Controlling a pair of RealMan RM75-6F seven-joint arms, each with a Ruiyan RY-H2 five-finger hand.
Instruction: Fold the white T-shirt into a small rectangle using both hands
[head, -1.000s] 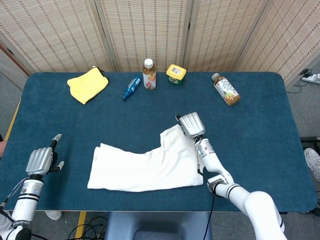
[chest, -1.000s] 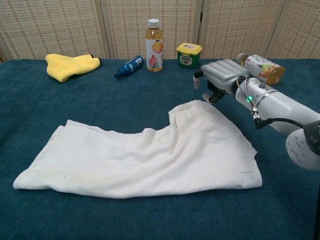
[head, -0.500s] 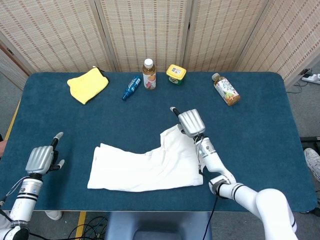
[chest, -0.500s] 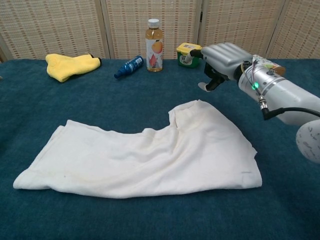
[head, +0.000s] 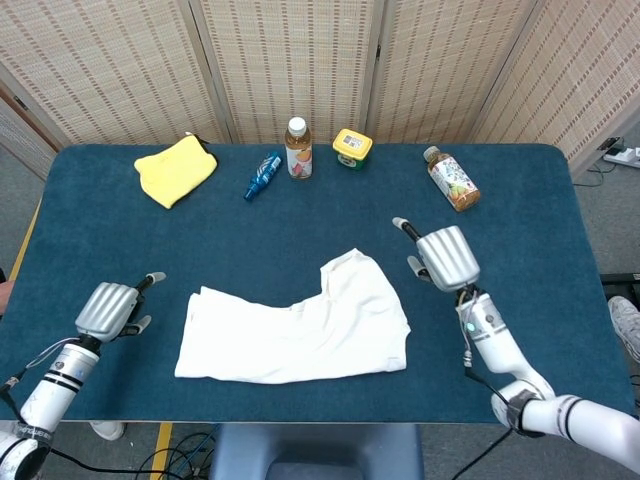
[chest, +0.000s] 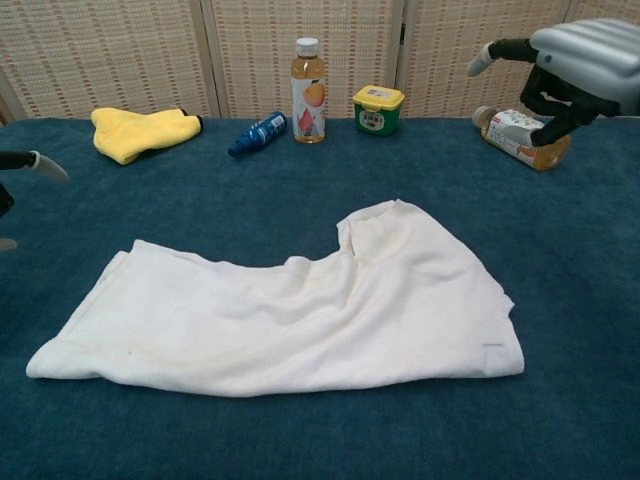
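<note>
1. Two upright and two lying containers line the far edge of the desk (head: 560, 230) beyond the white T-shirt (head: 300, 330): a tall bottle (head: 298, 148) of amber drink with a fruit picture on its label, a blue bottle (head: 263, 175) lying on its side, a squat green tub (head: 352, 147) with a yellow lid, and a second drink bottle (head: 452, 180) lying down, its label colourful. No writing on any of them is legible.
2. A yellow cloth (head: 175, 169) lies bunched, far left of the T-shirt.
3. The T-shirt lies partly folded near the front edge of the desk, one lobe raised toward the bottles.
4. The left hand (head: 113, 308) sits left of the T-shirt, apart from it, fingers curled in on nothing.
5. The right hand (head: 442, 256) hangs right of the T-shirt, clear of it, holding nothing, thumb stuck out and fingers curled.
6. The desk wears a dark teal cloth; woven reed screens (head: 290, 60) stand behind it, grey floor at the sides.
</note>
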